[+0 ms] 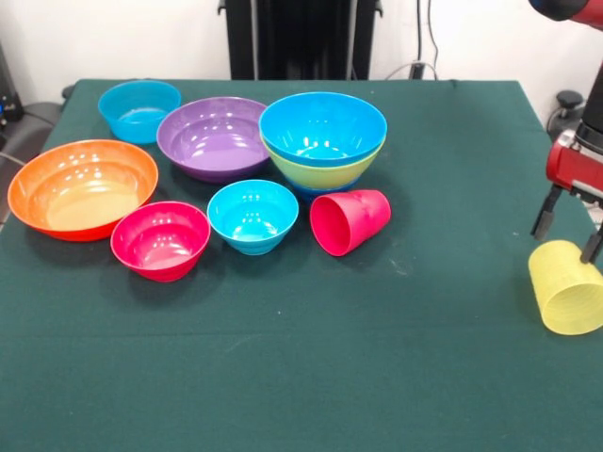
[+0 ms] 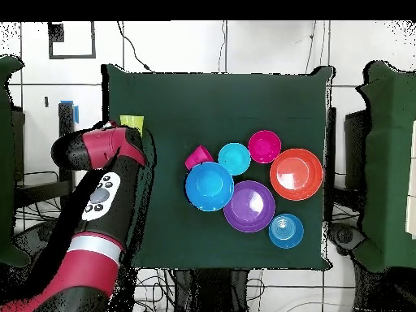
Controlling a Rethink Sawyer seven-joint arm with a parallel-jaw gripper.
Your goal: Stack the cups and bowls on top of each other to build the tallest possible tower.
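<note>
Hovering with its fingers spread just above the yellow cup (image 1: 568,287) lying at the desk (image 1: 443,358) edge, the gripper (image 1: 566,229) seems poised to grasp it.

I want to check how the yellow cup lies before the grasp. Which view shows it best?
The front view: the yellow cup lies on its side, with the open gripper straddling its top. In the overhead view the arm covers part of the cup; only a yellow-green patch shows.
</note>
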